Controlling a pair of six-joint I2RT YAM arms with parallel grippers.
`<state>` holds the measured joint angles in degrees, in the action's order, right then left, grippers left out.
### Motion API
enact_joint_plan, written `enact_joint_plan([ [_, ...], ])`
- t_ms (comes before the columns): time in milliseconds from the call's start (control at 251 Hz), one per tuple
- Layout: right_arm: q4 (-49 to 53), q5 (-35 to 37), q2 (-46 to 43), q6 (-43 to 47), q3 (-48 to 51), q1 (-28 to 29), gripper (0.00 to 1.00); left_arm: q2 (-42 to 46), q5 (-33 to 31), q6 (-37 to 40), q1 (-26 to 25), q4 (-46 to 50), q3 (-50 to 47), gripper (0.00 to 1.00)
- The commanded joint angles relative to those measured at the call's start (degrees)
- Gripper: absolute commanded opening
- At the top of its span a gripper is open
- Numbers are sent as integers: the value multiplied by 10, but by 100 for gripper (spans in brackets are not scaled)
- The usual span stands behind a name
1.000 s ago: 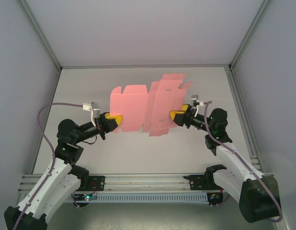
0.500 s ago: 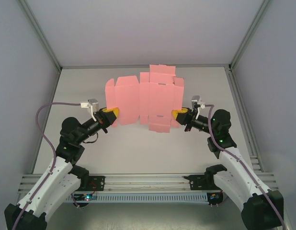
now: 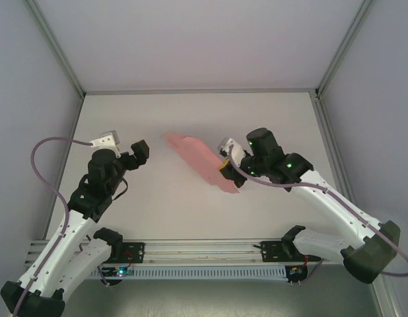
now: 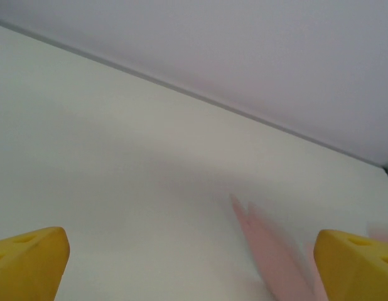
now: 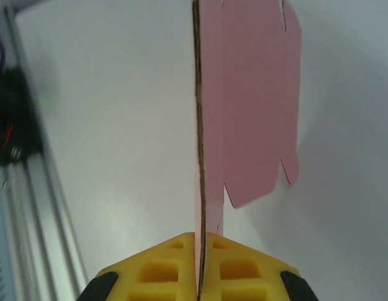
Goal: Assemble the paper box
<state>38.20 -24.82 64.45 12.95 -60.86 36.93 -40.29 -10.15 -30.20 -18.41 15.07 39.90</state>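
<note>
Right, the paper box (image 3: pixel 194 155) is at this point a flat pink die-cut sheet. It sits over the middle of the desk (image 3: pixel 191 109), a little toward the right edge. It is turned so that the overhead camera catches it nearly edge-on, as a slanted strip running from the centre toward the near edge. I cannot tell whether its lower edge touches the desk or hangs just above it. My right end effector (image 3: pixel 224 166) is clamped on the sheet: in the right wrist view the two yellow pads (image 5: pixel 162 269) are pressed together with the card's thin edge sandwiched between them, and the sheet stands straight out from that pinch, flaps and notches showing along its far side. I judge the grip is taken at one margin so that the panels and tabs stay free to be folded, and the card is held on edge so that a broad face is offered to the other arm. My left end effector (image 3: pixel 139 150) hangs toward the left edge of the desk, well apart from the card and aimed at it. Its fingers (image 4: pixel 27 263) are spread wide with nothing between them but bare desk and a blurred streak of pink beyond. No wall is folded up, so I reckon assembly has barely begun. With only a single pinch holding it, the thin card could bow or swivel when pushed.
</note>
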Motion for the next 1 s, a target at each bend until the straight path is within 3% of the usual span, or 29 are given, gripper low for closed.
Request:
enact_joint_plan([
  [0,192,32,20,132,-70,10,0,-18,-69,-25,1,20,12,100],
  [120,271,63,39,199,-132,7,0,-48,-71,-35,13,29,40,100],
  [359,404,-73,63,373,-300,7,0,-106,-18,-40,45,23,57,100],
  [419,422,-115,60,409,-311,8,0,-113,-17,-42,49,16,53,100],
  [491,423,-113,58,406,-300,9,0,-118,-18,-40,57,12,50,100],
  [698,342,15,112,314,-225,9,0,-145,41,-18,77,-5,54,100],
  [818,216,126,162,338,-181,1,0,-190,156,31,78,-43,61,100],
  [910,125,133,210,374,-165,-22,0,-235,253,82,77,-75,66,100],
  [994,94,115,271,408,-178,-39,0,-275,293,108,77,-96,72,100],
])
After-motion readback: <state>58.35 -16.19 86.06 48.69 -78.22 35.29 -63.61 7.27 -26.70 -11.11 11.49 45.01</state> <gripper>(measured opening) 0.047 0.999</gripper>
